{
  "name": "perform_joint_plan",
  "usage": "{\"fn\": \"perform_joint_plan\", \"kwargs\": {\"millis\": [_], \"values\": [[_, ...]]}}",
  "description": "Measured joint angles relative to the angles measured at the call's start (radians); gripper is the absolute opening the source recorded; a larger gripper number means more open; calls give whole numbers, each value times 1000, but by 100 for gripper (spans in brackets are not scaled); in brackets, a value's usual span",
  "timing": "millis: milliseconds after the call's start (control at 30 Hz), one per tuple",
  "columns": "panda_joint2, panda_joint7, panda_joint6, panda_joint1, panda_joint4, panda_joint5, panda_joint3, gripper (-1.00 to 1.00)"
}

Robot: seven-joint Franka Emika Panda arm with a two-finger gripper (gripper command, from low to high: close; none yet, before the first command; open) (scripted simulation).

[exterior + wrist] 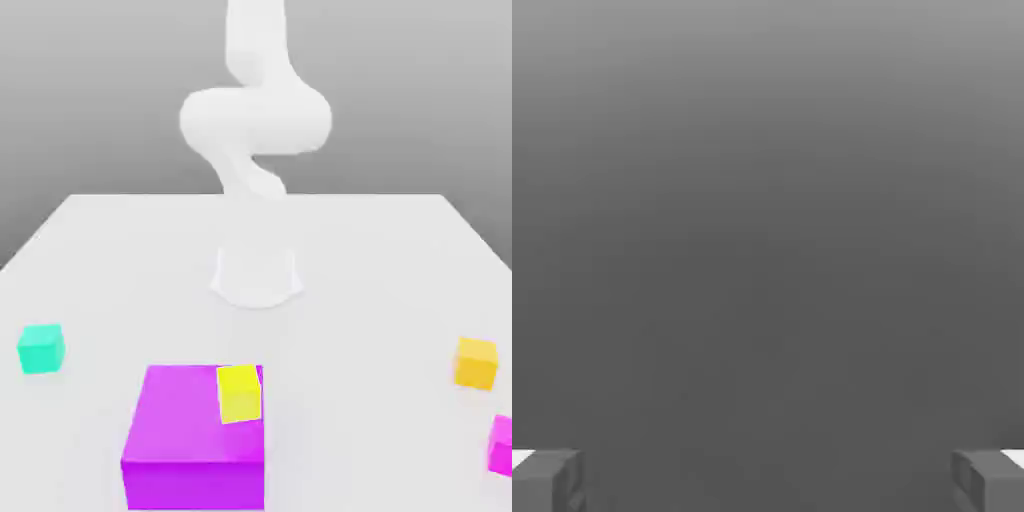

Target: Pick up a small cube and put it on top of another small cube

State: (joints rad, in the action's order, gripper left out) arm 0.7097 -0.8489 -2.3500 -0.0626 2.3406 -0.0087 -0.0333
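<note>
now teal cube [41,349] untouched, gripper [768,480] wide

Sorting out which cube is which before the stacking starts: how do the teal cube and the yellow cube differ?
Colour: the teal cube is turquoise, the yellow cube bright yellow. Support: the teal cube sits directly on the table; the yellow cube rests on top of the large magenta block. Place: the teal cube is far on the exterior view's left, alone; the yellow cube is near the middle. They share roughly the same small size and plain faces.
</note>
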Motion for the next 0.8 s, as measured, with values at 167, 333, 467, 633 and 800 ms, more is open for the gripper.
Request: {"fn": "perform_joint_plan", "kwargs": {"millis": [167, 333, 467, 633, 800], "values": [[-186, -98, -104, -127, 84, -14, -78, 0], [-365, -185, -204, -245, 165, -16, -164, 0], [-510, -244, -284, -329, 230, -4, -243, 0], [-696, -286, -384, -451, 310, 56, -335, 0], [-886, -225, -498, -554, 341, 208, -301, 0]]}}
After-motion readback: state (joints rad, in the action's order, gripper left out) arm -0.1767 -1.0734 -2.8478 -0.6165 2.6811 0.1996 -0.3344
